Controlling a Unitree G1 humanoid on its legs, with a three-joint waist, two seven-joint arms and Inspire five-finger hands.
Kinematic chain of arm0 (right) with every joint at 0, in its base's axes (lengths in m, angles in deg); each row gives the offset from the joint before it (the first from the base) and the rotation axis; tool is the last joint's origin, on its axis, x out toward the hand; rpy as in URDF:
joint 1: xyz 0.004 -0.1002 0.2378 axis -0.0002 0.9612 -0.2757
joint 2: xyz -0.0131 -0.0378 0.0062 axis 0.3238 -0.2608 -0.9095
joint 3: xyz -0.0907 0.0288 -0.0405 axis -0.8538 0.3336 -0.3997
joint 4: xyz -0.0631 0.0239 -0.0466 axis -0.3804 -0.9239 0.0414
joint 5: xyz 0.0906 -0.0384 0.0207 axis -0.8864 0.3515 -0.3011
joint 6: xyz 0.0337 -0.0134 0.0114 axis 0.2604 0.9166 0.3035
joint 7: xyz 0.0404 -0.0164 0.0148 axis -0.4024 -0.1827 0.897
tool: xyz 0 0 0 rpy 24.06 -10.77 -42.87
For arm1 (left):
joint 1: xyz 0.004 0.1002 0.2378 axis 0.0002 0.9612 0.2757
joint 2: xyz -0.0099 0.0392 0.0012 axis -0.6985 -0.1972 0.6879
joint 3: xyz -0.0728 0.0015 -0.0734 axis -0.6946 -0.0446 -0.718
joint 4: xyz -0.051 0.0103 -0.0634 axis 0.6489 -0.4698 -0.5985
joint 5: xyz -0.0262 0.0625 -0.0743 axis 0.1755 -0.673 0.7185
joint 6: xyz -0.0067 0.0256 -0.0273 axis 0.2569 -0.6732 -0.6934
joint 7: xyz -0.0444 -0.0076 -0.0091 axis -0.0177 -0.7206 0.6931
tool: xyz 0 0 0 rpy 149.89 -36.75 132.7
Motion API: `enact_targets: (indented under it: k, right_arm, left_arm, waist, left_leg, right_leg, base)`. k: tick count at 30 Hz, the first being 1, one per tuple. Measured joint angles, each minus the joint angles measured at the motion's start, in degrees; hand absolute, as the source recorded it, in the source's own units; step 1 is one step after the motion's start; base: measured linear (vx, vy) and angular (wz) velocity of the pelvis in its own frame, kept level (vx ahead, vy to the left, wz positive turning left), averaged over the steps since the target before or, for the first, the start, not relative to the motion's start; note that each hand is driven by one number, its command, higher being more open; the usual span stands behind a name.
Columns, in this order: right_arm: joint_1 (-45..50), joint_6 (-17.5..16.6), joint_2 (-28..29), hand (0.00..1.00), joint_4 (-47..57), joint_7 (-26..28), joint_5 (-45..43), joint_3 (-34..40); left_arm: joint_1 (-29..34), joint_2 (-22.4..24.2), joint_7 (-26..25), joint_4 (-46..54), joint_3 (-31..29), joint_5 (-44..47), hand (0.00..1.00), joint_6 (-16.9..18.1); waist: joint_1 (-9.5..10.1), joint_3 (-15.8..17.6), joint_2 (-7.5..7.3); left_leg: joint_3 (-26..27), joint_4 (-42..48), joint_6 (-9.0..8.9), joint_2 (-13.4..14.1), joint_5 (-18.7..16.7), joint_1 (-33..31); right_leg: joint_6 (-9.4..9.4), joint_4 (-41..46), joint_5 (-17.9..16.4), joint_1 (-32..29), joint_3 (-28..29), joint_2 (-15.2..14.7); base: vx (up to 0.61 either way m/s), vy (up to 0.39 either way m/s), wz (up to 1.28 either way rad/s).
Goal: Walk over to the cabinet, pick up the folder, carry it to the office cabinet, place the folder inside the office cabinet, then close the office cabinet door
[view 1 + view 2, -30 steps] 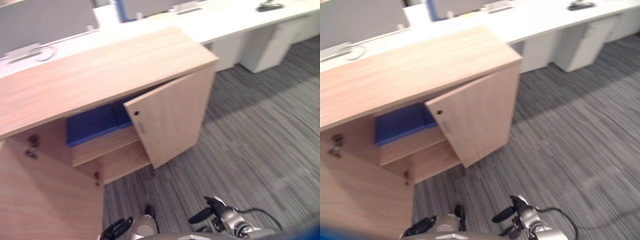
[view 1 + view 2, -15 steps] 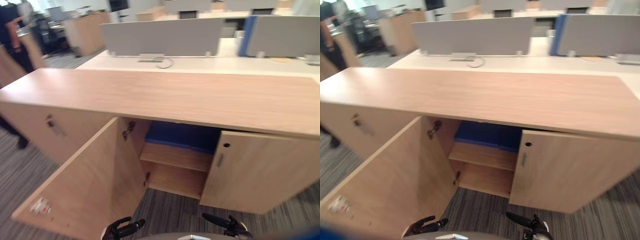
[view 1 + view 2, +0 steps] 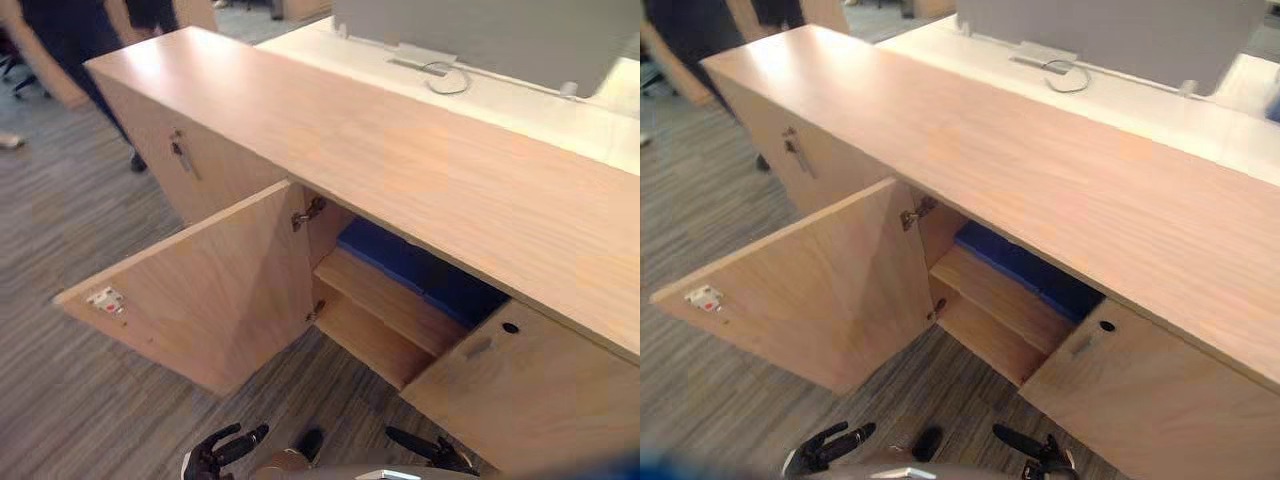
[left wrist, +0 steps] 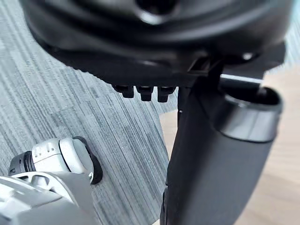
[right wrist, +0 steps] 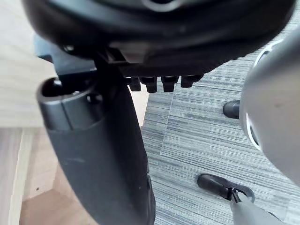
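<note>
Blue flat folder (image 3: 430,282) on the upper wooden shelf (image 3: 385,300) inside the long light-wood cabinet (image 3: 400,160), just under the top and towards the right of the opening. Looks thin, stiff and light. Probably smooth-covered, so liable to slide along the shelf or slip out of a loose pinch. Hard to tell whether full or empty. Best taken at the near long edge by the shelf front, thumb above and fingers beneath, with the far side tucked under the top and the right end hidden behind the right-hand wooden door (image 3: 530,390). Left-hand wooden door (image 3: 210,290) standing wide open towards the near left, right-hand one only part open.

Left hand (image 3: 215,452) low at the near edge above the grey striped carpet (image 3: 50,380), fingers loosely spread and relaxed, thumb apart, holding and touching nothing. Right hand (image 3: 435,455) likewise low and near, just in front of the right-hand door, fingers stretched out, empty. Both well apart from the folder.

Beyond the cabinet, a white desk (image 3: 560,120) with a grey screen (image 3: 480,30); at far left, the dark-clad legs of a person (image 3: 60,40)
</note>
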Motion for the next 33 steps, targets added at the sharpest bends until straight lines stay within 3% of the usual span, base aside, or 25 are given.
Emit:
enact_targets:
  k: [1,2,3,4,5,6,7,8,9,10,11,13,15,17,20,24,28,33]
  right_arm:
    - [-0.3,0.0,0.1,1.00,0.0,0.0,0.0,0.0]
    - [-1.1,-0.4,0.6,1.00,0.5,-0.2,0.0,-0.5]
    - [-1.5,-0.5,0.7,1.00,0.9,-0.3,0.0,-0.3]
    - [-1.8,-0.4,0.3,1.00,1.6,-0.2,-0.2,0.8]
    - [-1.6,-0.3,0.2,1.00,1.5,-0.2,-0.5,2.2]
    - [-1.6,-0.5,0.2,1.00,1.4,-0.2,-0.6,3.0]
    - [-1.8,-1.1,0.8,1.00,0.5,-0.1,-0.5,4.0]
    - [-2.1,-1.4,0.2,1.00,-0.2,0.2,-0.6,5.6]
    - [-2.1,-1.4,0.0,1.00,-0.3,0.3,-0.6,5.9]
    - [-1.9,-1.2,-1.4,1.00,-1.1,0.4,-0.7,8.0]
    - [-1.8,-0.8,-2.4,1.00,-1.3,0.5,-1.2,8.7]
    - [-1.5,-0.3,-2.6,1.00,-2.5,0.5,-2.4,9.8]
    - [-1.0,-0.3,-2.7,1.00,-2.4,0.8,-2.4,9.7]
    - [-0.8,-0.5,-2.6,1.00,-2.4,1.1,-2.4,9.7]
    - [0.0,-0.5,-3.0,1.00,-2.3,1.0,-2.4,9.8]
    - [1.2,-0.3,-2.5,1.00,-0.7,1.0,-2.3,9.6]
    - [3.2,0.2,-1.4,1.00,3.0,1.3,-2.1,8.8]
    - [5.5,0.8,-1.0,1.00,5.8,2.8,0.3,5.0]
  left_arm:
    - [-0.2,0.1,0.0,1.1,-0.1,0.0,1.00,0.0]
    - [-0.2,1.4,0.0,2.7,-1.4,0.1,1.00,0.2]
    - [-0.1,1.8,0.0,2.8,-1.5,0.1,1.00,0.2]
    - [0.0,2.6,0.2,3.0,-1.1,0.4,1.00,0.3]
    - [-0.1,2.0,0.1,3.1,1.7,0.5,1.00,0.7]
    - [-0.7,1.5,0.1,2.7,3.0,0.5,1.00,0.9]
    - [-1.8,0.6,0.9,2.3,3.1,1.0,1.00,1.0]
    - [-1.9,0.6,0.8,1.4,2.7,1.2,1.00,0.8]
    - [-1.7,0.7,0.7,1.2,2.7,1.1,1.00,0.9]
    - [-1.0,1.9,0.7,-0.2,2.4,1.1,1.00,0.7]
    - [-1.0,2.2,0.7,-0.4,2.4,1.1,1.00,0.4]
    - [-1.0,2.0,0.8,-0.5,2.3,2.1,1.00,0.0]
    - [0.2,1.3,0.7,-0.4,2.3,2.2,1.00,0.0]
    - [0.7,1.1,0.8,-0.5,2.4,2.2,1.00,-0.1]
    - [0.8,2.3,1.3,0.6,2.8,2.2,1.00,-0.2]
    - [3.4,3.6,1.4,7.4,2.7,2.1,1.00,-1.3]
    - [4.4,4.7,0.2,21.3,0.5,-0.3,1.00,-2.7]
    - [2.2,5.1,-2.1,38.7,-7.5,-6.0,1.00,-4.0]
  waist:
    - [-0.04,0.3,0.13]
    - [-0.27,0.9,1.27]
    - [-0.05,1.2,2.30]
    - [-0.33,1.5,3.61]
    - [-1.33,1.4,4.04]
    - [-2.48,1.1,3.02]
    - [-2.96,0.8,-0.39]
    - [-2.50,0.8,0.93]
    - [-2.64,0.7,1.30]
    - [-3.33,0.3,4.04]
    - [-3.39,0.2,4.87]
    - [-3.49,0.6,3.89]
    - [-3.80,0.3,4.40]
    - [-4.64,-0.4,3.78]
    - [-4.95,-0.3,4.71]
    - [-4.89,-0.2,4.78]
    - [-4.87,-0.1,4.64]
    - [-4.56,-1.0,3.84]
  left_leg:
    - [5.3,0.6,1.03,0.6,-0.5,-0.9]
    - [25.2,11.5,7.44,5.8,-9.0,-4.8]
    - [29.9,15.8,7.26,8.4,-10.7,-6.4]
    - [33.7,19.0,7.48,9.2,-11.2,-7.2]
    - [30.6,13.8,6.89,7.3,-9.5,-5.7]
    - [29.1,9.4,5.06,5.3,-7.8,-4.9]
    - [34.6,14.1,7.38,4.5,-11.4,-5.2]
    - [38.1,25.3,5.75,9.6,-17.6,-5.2]
    - [38.3,26.4,4.72,10.7,-18.2,-4.6]
    - [36.3,21.2,-0.57,13.2,-21.3,-0.4]
    - [36.0,18.5,1.17,12.3,-21.8,1.1]
    - [35.1,13.0,2.69,8.8,-18.7,3.3]
    - [35.0,8.6,3.16,7.6,-16.7,5.6]
    - [33.9,3.5,3.55,6.0,-13.9,7.4]
    - [32.0,-2.3,3.42,5.3,-10.5,9.9]
    - [32.0,-4.2,2.57,5.9,-9.6,13.0]
    - [32.5,-4.5,1.96,6.1,-9.3,15.0]
    - [35.6,-4.6,1.96,5.5,-9.3,15.5]
  right_leg:
    - [-0.70,0.2,0.5,-0.1,-0.4,0.2]
    - [-1.72,1.4,0.3,0.2,-1.0,1.5]
    - [-1.76,2.4,0.1,0.3,-1.5,2.4]
    - [-1.82,4.9,-0.5,0.0,-2.2,3.3]
    - [-3.23,4.0,-2.1,-0.3,-1.6,3.4]
    - [-4.34,0.6,-1.6,-0.4,-0.8,3.7]
    - [-3.99,-4.3,0.1,-0.2,-1.3,0.8]
    - [-2.39,-4.5,0.9,0.2,-2.4,0.8]
    - [-2.26,-4.4,0.9,0.2,-2.5,0.8]
    - [-1.58,-4.1,1.2,0.3,-3.6,1.3]
    - [-1.06,-4.2,1.4,0.3,-3.9,1.3]
    - [-0.71,-4.3,2.8,0.3,-4.2,-1.0]
    - [-0.96,-5.3,3.5,0.3,-3.8,-1.1]
    - [-0.89,-6.9,5.6,0.6,-4.8,-1.0]
    - [-0.73,-6.1,6.5,0.9,-5.5,-1.4]
    - [-0.80,-3.2,6.6,1.9,-5.8,-1.7]
    - [-1.19,1.3,5.9,1.7,-5.8,-2.7]
    - [-1.48,4.0,4.4,0.0,-5.9,-4.3]
  base:
    - [-0.02,0.073,0.63]
    - [0.00,0.075,0.29]
    - [0.00,0.092,0.38]
    - [0.00,0.086,0.74]
    - [-0.05,0.078,1.15]
    - [-0.05,0.062,1.45]
    - [-0.06,0.035,1.00]
    - [0.00,0.057,0.59]
    - [0.06,0.115,0.33]
    - [0.06,0.164,0.31]
    - [0.05,0.209,0.48]
    - [0.02,0.187,0.34]
    - [0.03,0.080,0.14]
    - [0.02,-0.045,0.24]
    - [0.03,-0.042,0.34]
    - [0.02,-0.046,0.04]
    - [0.00,0.002,-0.03]
    - [0.00,0.015,-0.27]
